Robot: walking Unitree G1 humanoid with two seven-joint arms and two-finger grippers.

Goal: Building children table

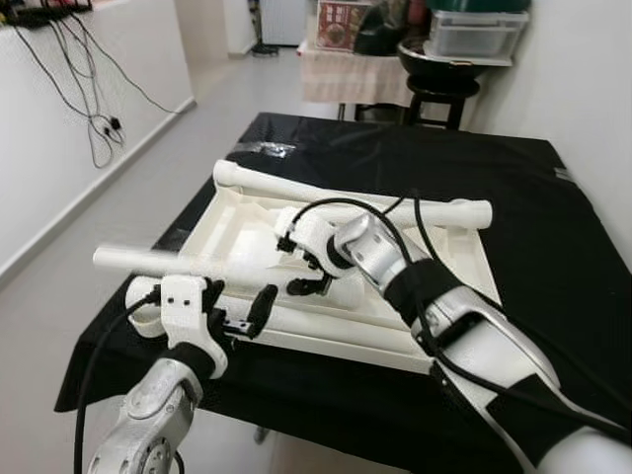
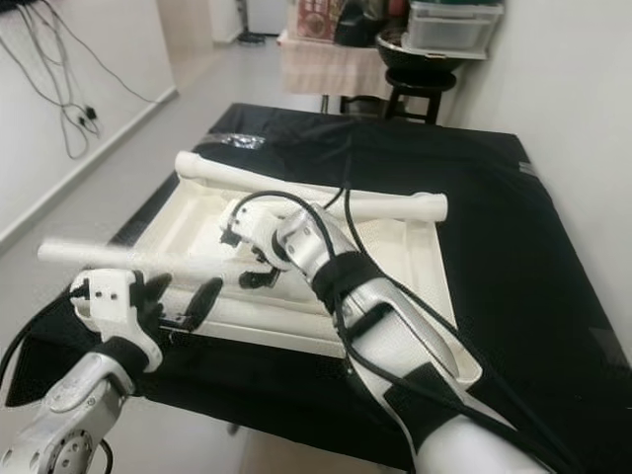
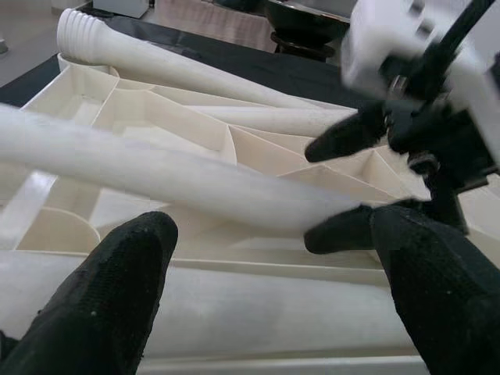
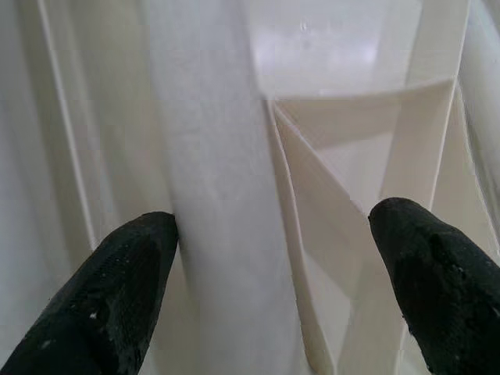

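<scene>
Black-draped tabletop (image 1: 553, 247) carries the white upturned kids' table (image 1: 449, 272), ribs up. Right gripper (image 1: 301, 267), fingers apart, straddles a loose leg (image 1: 138, 260) lying across it. Left gripper (image 1: 237, 311), fingers apart w/ nothing between, hovers at near edge, just below that leg.

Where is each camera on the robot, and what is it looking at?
Left eye view: on the head, looking down at the upside-down white tabletop on the black cloth; both silver arms show.
Right eye view: the head's other eye, same scene.
Left wrist view: on the left wrist, looking past its open black fingers at a white table leg and the right end effector.
Right wrist view: on the right wrist, open fingers beside that leg.
Both wrist views share the leg and tabletop ribs.
</scene>
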